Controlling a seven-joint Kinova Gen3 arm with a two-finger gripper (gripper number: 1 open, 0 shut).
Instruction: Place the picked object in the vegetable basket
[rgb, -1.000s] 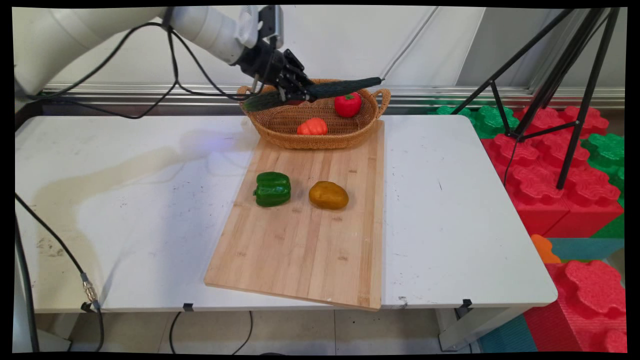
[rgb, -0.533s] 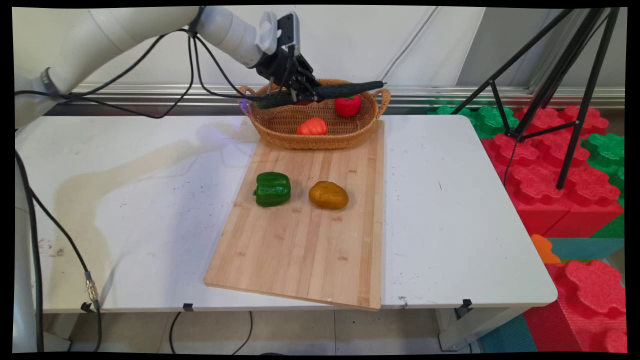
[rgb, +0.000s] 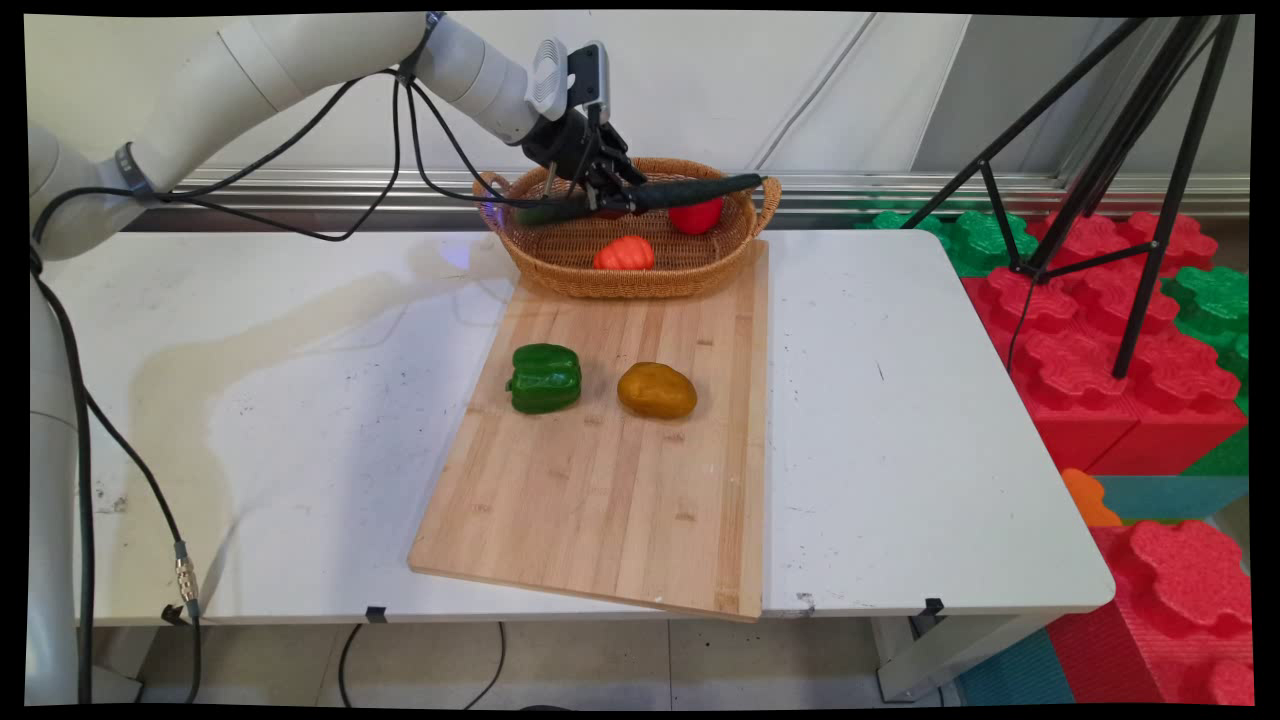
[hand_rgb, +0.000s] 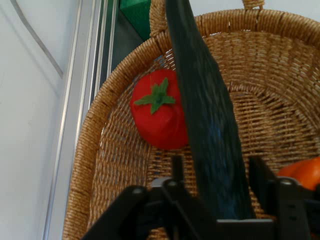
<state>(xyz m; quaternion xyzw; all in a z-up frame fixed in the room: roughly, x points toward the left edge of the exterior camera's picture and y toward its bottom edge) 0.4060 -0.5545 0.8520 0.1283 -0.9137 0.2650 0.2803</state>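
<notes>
At the back of the white table (rgb: 900, 400), in the main view, the gripper (rgb: 612, 196) holds a long dark cucumber (rgb: 690, 188) over the wicker basket (rgb: 560, 255), its long axis lying along the basket's length. From the hand view the fingers (hand_rgb: 260, 175) seem closed on the cucumber (hand_rgb: 210, 130), which points away from the hand past the red tomato (hand_rgb: 160, 117).

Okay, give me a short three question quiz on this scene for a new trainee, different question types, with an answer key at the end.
1. True or false: the gripper holds the cucumber over the wicker basket.
2. Which item lies in the basket? A) green pepper B) tomato C) potato
3. Fill in: the green pepper and potato lie on the wooden ____.

Key: 1 true; 2 B; 3 cutting board.
</notes>
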